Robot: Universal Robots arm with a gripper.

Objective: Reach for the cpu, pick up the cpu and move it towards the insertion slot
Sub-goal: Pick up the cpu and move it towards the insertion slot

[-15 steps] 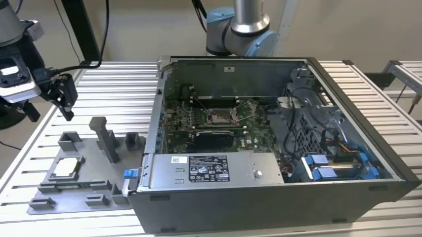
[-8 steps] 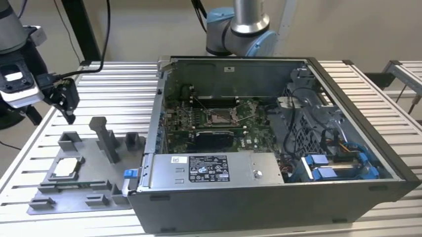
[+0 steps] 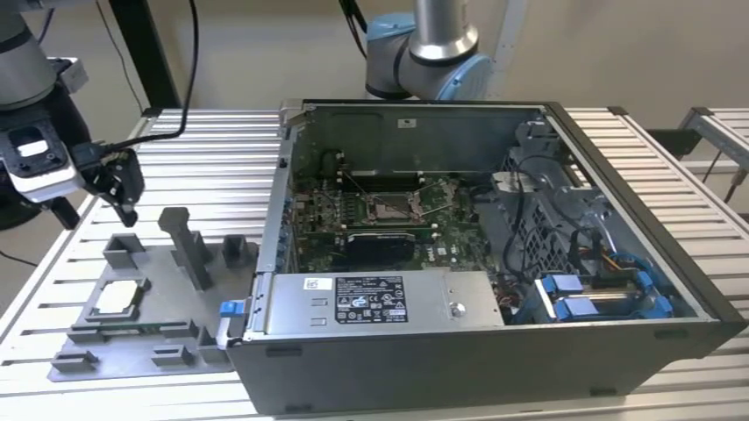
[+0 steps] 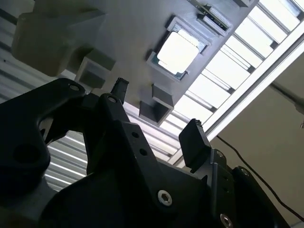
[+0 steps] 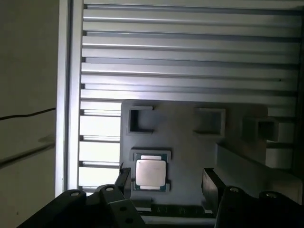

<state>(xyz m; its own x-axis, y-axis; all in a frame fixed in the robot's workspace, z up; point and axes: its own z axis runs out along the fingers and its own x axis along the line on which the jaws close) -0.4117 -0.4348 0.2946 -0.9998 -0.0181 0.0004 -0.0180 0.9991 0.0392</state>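
Both wrist views show wide claw [image 5: 166, 175] near cpu [image 5: 151, 172]; exterior view shows insertion slot [image 3: 390, 207].

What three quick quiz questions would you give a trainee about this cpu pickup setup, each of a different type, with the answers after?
1. True or false: the gripper is shut on the cpu.
2. Multiple choice: where does the cpu lie? A, in the insertion slot. B, seated in the grey fixture. C, held in the gripper.
3. Fill in: the insertion slot sits inside the open ____.

Key
1. False. The gripper is open with nothing in it, and the cpu lies beyond its tips in both wrist views.
2. B.
3. computer case.
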